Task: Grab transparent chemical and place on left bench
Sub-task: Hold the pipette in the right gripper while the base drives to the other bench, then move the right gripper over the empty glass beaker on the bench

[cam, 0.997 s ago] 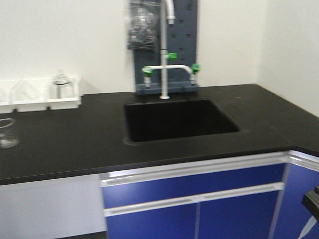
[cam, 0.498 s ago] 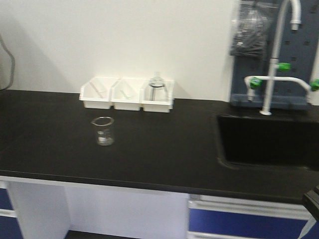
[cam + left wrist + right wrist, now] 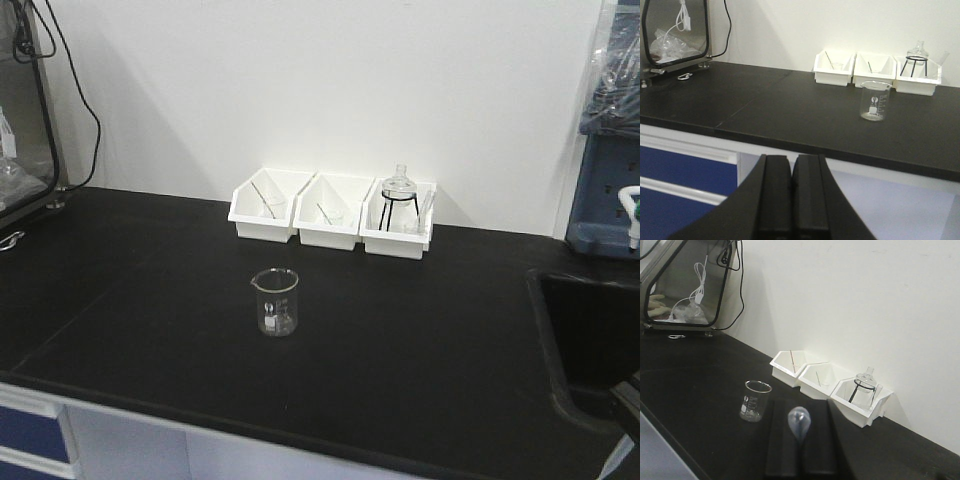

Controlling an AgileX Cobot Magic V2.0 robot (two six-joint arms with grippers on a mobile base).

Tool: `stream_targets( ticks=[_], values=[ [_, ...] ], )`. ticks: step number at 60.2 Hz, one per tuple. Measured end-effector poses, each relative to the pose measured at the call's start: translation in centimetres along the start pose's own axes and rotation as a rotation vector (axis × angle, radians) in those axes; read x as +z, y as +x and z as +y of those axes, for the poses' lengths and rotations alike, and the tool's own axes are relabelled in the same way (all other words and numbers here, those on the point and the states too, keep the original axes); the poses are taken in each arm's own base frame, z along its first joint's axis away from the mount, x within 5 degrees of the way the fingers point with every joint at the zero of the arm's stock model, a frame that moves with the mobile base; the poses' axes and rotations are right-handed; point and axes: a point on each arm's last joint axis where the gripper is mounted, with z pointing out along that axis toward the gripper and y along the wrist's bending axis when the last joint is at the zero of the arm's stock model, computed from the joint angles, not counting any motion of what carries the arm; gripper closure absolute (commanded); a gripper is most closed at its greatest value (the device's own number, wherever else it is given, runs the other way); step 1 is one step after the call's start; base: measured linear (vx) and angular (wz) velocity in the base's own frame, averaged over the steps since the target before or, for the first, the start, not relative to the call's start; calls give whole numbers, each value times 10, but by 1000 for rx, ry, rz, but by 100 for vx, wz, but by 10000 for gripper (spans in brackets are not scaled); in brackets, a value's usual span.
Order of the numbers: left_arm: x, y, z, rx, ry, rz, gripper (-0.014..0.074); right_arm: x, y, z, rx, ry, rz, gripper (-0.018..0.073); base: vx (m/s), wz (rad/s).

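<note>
A small clear glass beaker (image 3: 275, 302) with a pouring lip and white printed marks stands upright on the long black left bench (image 3: 140, 290), in front of three white bins (image 3: 333, 212). It also shows in the left wrist view (image 3: 875, 101) and the right wrist view (image 3: 757, 401). My right gripper (image 3: 800, 405) is shut on a clear dropper; its bulb (image 3: 799, 422) sticks up between the fingers, just right of the beaker. My left gripper (image 3: 792, 159) is shut and empty, low in front of the bench edge.
The right bin holds a round glass flask on a black tripod (image 3: 398, 202); the other two hold thin rods. A black sink (image 3: 595, 330) and a blue-grey rack (image 3: 608, 170) are at the right. A glass-fronted cabinet (image 3: 675, 30) with cables stands at the bench's left end.
The front view has swung left: the sink and tap slid from the middle to the right edge, and the bins and beaker came to the middle.
</note>
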Motion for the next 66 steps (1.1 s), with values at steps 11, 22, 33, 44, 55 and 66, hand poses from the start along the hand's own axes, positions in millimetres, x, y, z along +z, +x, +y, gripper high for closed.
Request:
stream_targets(
  ticks=[11, 22, 33, 44, 55, 66],
  values=[
    [0, 0, 0, 0, 0, 0, 600, 0, 0, 0, 0, 0, 0, 564, 37, -4],
    [0, 0, 0, 0, 0, 0, 600, 0, 0, 0, 0, 0, 0, 564, 35, -6],
    [0, 0, 0, 0, 0, 0, 600, 0, 0, 0, 0, 0, 0, 564, 31, -6],
    [0, 0, 0, 0, 0, 0, 600, 0, 0, 0, 0, 0, 0, 564, 24, -7],
    [0, 0, 0, 0, 0, 0, 600, 0, 0, 0, 0, 0, 0, 564, 17, -6],
    [0, 0, 0, 0, 0, 0, 600, 0, 0, 0, 0, 0, 0, 564, 11, -4]
  ],
)
